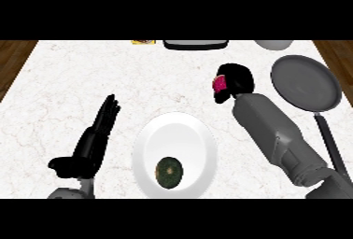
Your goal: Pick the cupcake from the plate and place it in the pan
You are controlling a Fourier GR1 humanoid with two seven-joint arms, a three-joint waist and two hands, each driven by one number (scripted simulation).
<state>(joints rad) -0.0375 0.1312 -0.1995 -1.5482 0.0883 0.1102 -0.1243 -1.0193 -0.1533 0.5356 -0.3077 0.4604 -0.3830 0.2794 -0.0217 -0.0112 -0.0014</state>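
Right hand (233, 83) curls round a pink cupcake (219, 84) above the counter (82, 79) — between white plate (196, 135) and grey pan (305, 81). Left hand (96, 130) rests, fingers straight together.

A white marbled surface (82, 84) with faint grey-brown veins fills nearly the whole view, evenly lit. Past its left edge shows a brown wooden floor (14, 56), and the same wood shows past its right edge. The surface narrows toward its far edge.
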